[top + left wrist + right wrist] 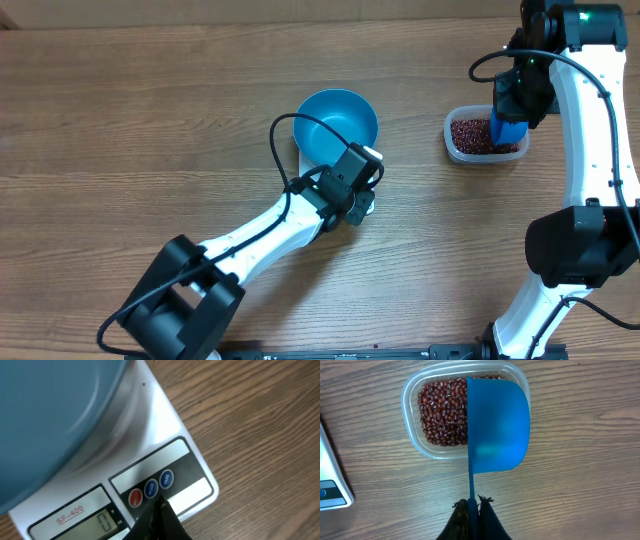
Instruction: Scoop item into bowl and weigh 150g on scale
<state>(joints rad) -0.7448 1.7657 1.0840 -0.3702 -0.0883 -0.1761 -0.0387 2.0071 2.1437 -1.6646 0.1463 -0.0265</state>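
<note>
Wooden table (150, 120) bears the scale (155, 435) and clear tub (410, 415).

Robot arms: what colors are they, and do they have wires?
Both the left arm and the right arm have white shells, chunky black joints and looping black cables. Their jaws are black. A green light glows on the right arm.
</note>
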